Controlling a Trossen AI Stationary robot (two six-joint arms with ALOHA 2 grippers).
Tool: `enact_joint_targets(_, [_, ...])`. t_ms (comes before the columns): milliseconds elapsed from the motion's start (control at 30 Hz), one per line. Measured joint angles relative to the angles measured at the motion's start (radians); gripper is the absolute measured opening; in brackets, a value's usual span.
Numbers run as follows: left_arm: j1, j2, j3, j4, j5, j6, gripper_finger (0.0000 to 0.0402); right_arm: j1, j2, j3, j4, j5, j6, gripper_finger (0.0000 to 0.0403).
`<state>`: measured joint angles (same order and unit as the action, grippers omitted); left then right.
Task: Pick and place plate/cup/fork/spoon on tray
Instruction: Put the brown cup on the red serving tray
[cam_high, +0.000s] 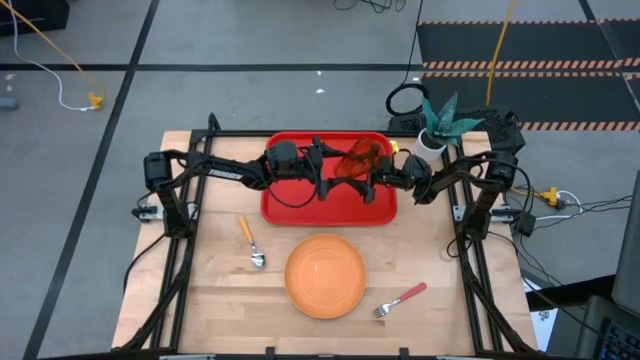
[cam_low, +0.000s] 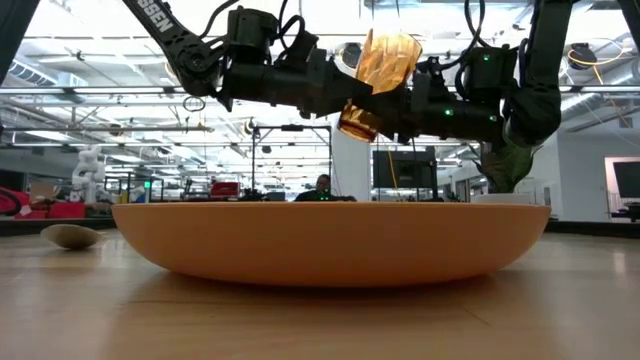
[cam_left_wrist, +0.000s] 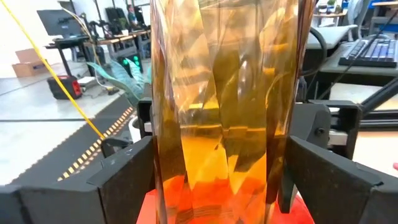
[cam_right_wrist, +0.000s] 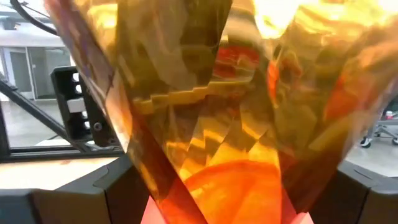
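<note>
plate fills foreground; spoon, fork flank it.

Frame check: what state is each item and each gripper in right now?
cup: lifted and tilted above the tray, between both grippers.
right gripper: jaws closed on the cup.
left gripper: at the cup's other side.
tray: flat on the table.
plate: flat on the table, outside the tray.
fork: lying on the table, outside the tray.
spoon: lying on the table, outside the tray.
</note>
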<state>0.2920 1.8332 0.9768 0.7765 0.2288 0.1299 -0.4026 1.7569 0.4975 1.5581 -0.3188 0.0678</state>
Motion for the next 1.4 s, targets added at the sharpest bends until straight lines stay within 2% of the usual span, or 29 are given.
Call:
enact_joint_targets(600, [0.006,-0.023,-0.005,0.006,0.025,0.003,0.0349,-0.008,-0.002,-0.016,-0.017,0.029,0.007,0.0327])
enact_joint_targets(900, [0.005,-0.023,-0.005,0.010,0.060,0.011,0.0349,-0.007,-0.002,-0.016,-0.029,0.014,0.068,0.0354])
enact_joint_targets(1233, [0.005,-0.023,-0.005,0.009,0.045,0.007,0.0348,-0.013,-0.004,-0.028,-0.034,0.029,0.067,0.0384])
enact_joint_targets(1400, [0.007,-0.023,-0.005,0.010,0.035,0.002,0.0348,-0.036,-0.071,-0.058,-0.116,0.027,0.078,0.0397])
